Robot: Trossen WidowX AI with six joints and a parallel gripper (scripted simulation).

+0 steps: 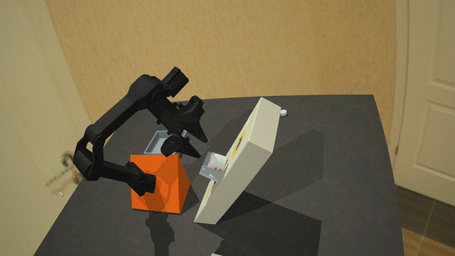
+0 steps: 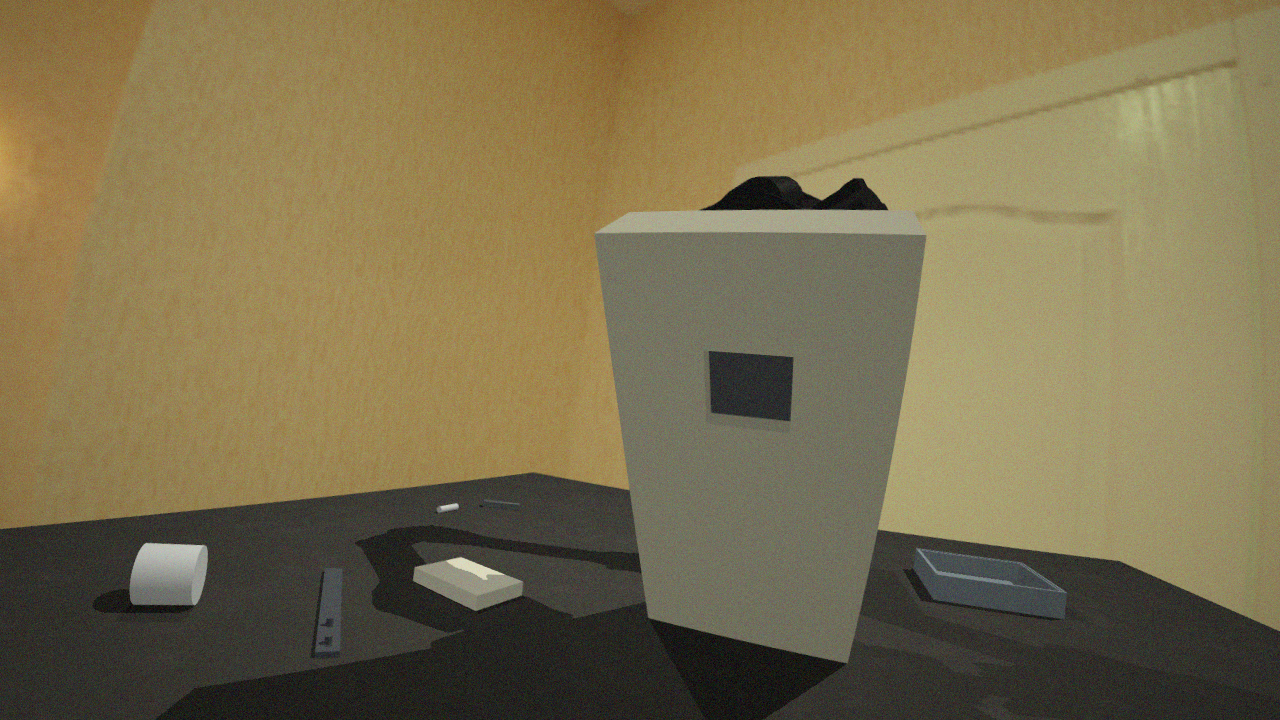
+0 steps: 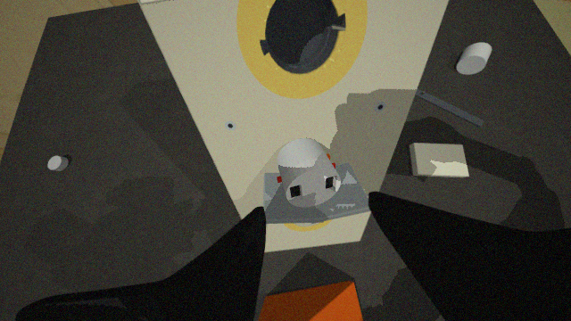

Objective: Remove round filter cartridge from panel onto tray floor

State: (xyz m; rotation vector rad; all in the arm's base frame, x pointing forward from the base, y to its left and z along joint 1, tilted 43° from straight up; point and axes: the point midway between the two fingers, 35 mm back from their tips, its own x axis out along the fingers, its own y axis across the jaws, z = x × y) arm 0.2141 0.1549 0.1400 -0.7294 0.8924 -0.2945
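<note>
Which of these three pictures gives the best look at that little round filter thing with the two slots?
The wrist view: the filter cartridge faces it, both dark slots visible, sitting on the small ledge on the panel's front. The top view shows only its white side; in the exterior view the panel hides it.

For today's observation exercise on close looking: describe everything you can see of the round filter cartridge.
The filter cartridge is a short pale grey cylinder, matte like plastic, with two small dark square slots on its flat face and red tabs on its side. It is out of the panel's yellow-ringed socket and lies tilted on the small grey ledge on the panel's front. The open hand is apart from it.
</note>
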